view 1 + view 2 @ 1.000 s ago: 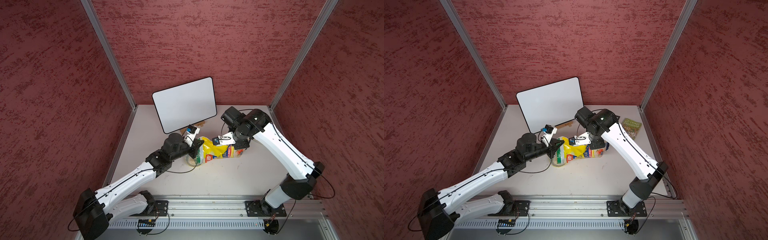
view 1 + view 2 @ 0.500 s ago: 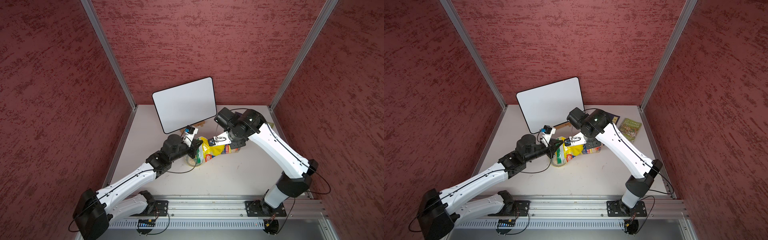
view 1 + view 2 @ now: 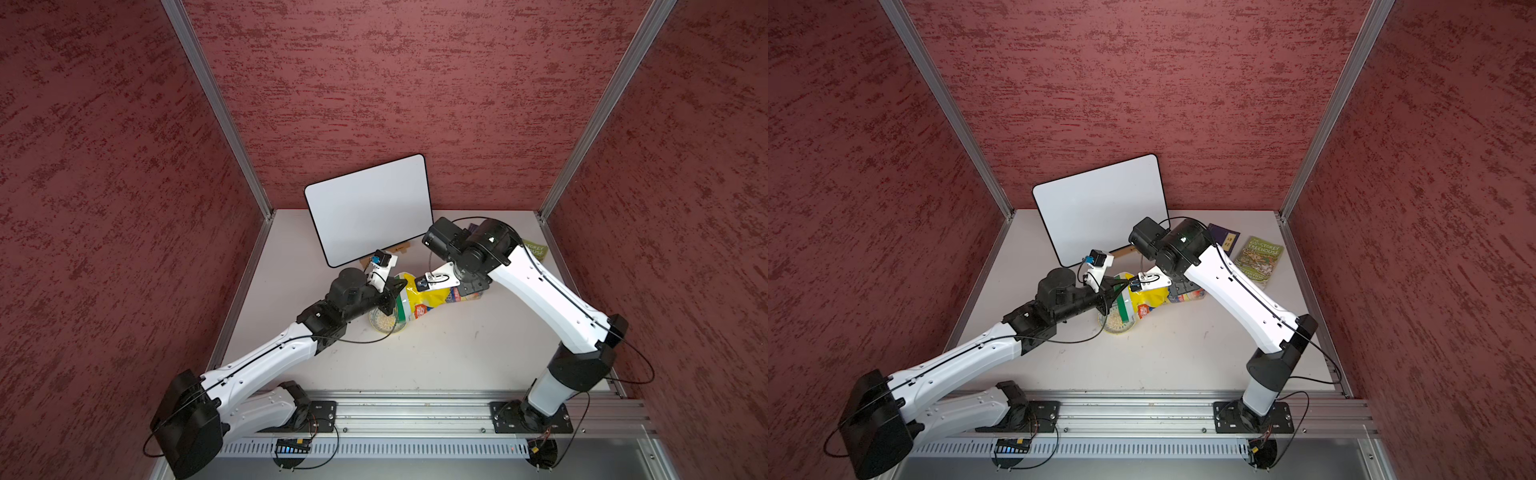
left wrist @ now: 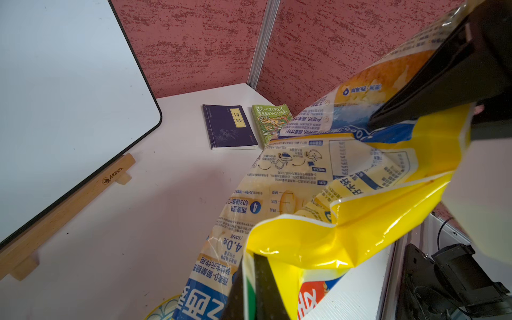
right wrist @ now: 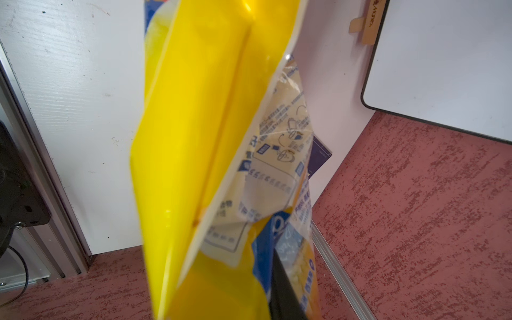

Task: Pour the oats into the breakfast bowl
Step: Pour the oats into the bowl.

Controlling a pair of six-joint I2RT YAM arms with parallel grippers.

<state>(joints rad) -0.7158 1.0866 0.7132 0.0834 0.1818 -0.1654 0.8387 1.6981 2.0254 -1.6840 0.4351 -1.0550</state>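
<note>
- presently judged mid-pour: found the yellow bag (image 3: 430,296) held clear of the table (image 3: 436,361) between both arms, mouth end low over the breakfast bowl (image 3: 387,332), bottom end raised toward the right arm's side.
- found the left gripper (image 3: 394,296) pinching the green-white top edge at one side of the mouth; saw its fingers (image 4: 264,288) pressed onto the film in the left wrist view. judged as a way to hold the opening above the bowl and steer it.
- found the right gripper (image 3: 468,289) clamped on the bag's bottom end by the blue band; saw one dark finger (image 5: 282,288) flat against the film in the right wrist view. judged as the lifting grip, meant to send flakes down toward the mouth.
- noted the oats (image 3: 384,320) as a pale beige heap inside the bowl in both top views; saw more flakes through the clear patch of the bag beside the right finger. could not make out any stream between mouth and bowl.
- saw the bowl resting on the table right under the mouth, partly hidden by bag and left gripper; caught a sliver of blue-patterned rim in the left wrist view.
- recorded the bag as glossy, creased, slack in the middle, side gusset folded inward; expected sagging film, flagged spill beside the bowl as the risk.
- left whiteboard (image 3: 1100,208), blue book (image 3: 1225,237) and green book (image 3: 1260,259) aside: well apart, toward the back wall.
</note>
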